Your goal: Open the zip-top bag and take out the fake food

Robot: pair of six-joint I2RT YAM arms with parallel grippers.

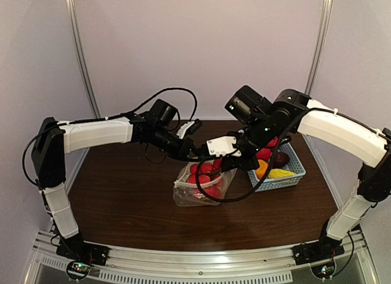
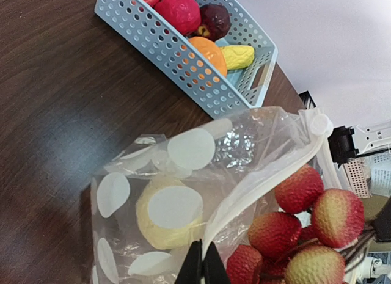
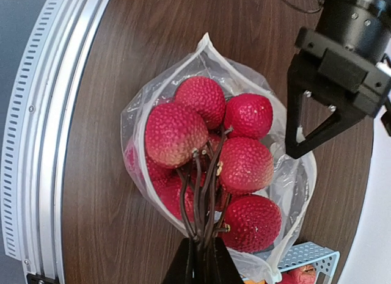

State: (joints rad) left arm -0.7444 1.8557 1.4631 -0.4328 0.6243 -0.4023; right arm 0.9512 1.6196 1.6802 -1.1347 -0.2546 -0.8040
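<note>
The zip-top bag point(image 1: 197, 192), clear with white dots, lies open at mid-table. My left gripper point(image 2: 203, 264) is shut on its white zip rim point(image 2: 269, 174), seen in the left wrist view. A pale yellow fruit point(image 2: 160, 232) sits inside the bag behind the dots. My right gripper point(image 3: 201, 262) is shut on the brown stems of a bunch of red lychee-like fake fruits point(image 3: 214, 156), which sits in the bag's open mouth point(image 3: 135, 122). The left gripper point(image 3: 292, 151) shows at the bag's far rim in the right wrist view. From above, both grippers meet over the bag, left point(image 1: 198, 157) and right point(image 1: 229, 163).
A light-blue basket point(image 1: 297, 169) stands right of the bag, holding red, orange, yellow and dark purple fruits point(image 2: 208, 52). The basket's corner shows in the right wrist view point(image 3: 308, 256). Dark wood table point(image 1: 122, 192); metal rail point(image 1: 183, 265) along the near edge.
</note>
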